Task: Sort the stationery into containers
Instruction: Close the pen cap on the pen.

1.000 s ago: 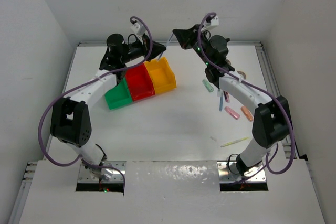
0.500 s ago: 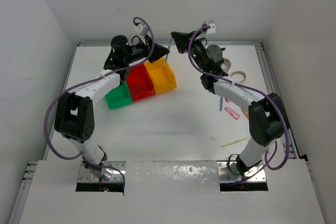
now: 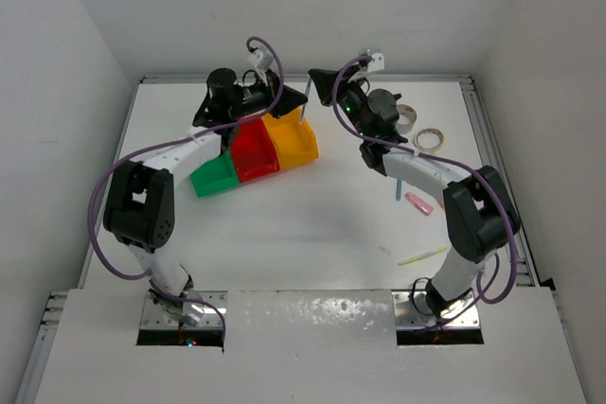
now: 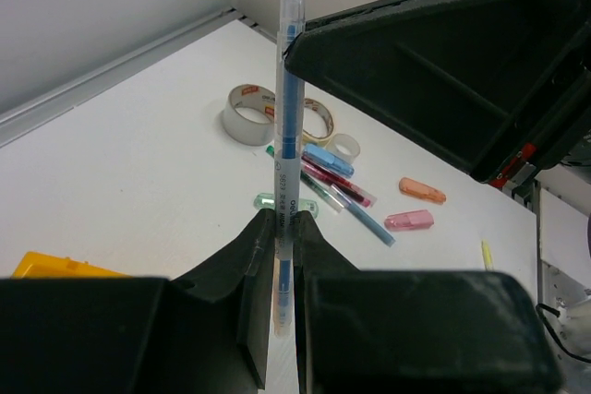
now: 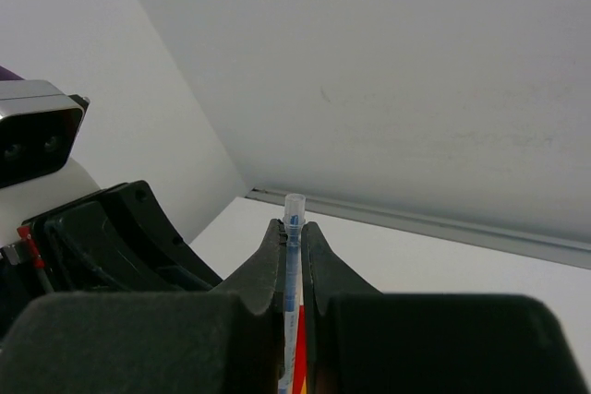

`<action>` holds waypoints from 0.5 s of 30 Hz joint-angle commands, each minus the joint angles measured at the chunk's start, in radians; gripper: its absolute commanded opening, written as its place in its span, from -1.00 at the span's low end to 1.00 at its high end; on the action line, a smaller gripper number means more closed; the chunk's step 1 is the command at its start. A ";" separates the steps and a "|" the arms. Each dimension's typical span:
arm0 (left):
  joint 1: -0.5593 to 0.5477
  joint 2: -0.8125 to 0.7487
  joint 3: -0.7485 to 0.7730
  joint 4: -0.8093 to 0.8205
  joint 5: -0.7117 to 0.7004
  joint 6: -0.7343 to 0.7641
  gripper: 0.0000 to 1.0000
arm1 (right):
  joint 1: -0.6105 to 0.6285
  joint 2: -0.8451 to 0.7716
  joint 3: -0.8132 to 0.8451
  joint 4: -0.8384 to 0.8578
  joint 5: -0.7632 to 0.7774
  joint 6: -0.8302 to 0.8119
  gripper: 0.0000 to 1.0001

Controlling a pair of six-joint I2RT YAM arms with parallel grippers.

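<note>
1. Where both arms meet toward the far side of the table [image 3: 312, 215], I see one blue pen [image 4: 288, 126] shared between them. It is a thin, clear barrel with a blue core and a pale cap end, standing upright in the air.
2. My left gripper [image 4: 284, 221] is clamped on the pen's lower part, with a dark finger pressed against each side of the barrel.
3. My right gripper [image 5: 293, 230] has the upper part. In its wrist view the fingers sit tight against both sides, so I read it as gripping too, though that angle makes the contact hard to confirm.
4. From the top camera the pen lines up with the far right corner of the yellow bin [image 3: 289, 144]. That bin is joined in a row with the red bin [image 3: 254, 153] and the green bin [image 3: 214, 177].
5. Loose on the table behind the pen are a grey-white tape roll [image 4: 247, 117] and a tan tape roll [image 4: 319, 119] just beside it. Nearer lie a short blue stick [image 4: 328, 159], a bundle of thin pens [image 4: 337, 186], an orange stick [image 4: 422, 190] and a pink stick [image 4: 408, 220].
</note>
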 commanded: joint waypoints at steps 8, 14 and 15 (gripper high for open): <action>-0.006 -0.081 0.051 0.359 -0.060 0.007 -1.00 | 0.084 0.073 -0.083 -0.313 -0.133 -0.084 -1.00; -0.003 -0.088 0.038 0.363 -0.063 -0.004 -1.00 | 0.090 0.065 -0.103 -0.353 -0.112 -0.142 -1.00; -0.001 -0.090 0.037 0.362 -0.062 -0.002 -1.00 | 0.090 0.062 -0.106 -0.358 -0.111 -0.147 -1.00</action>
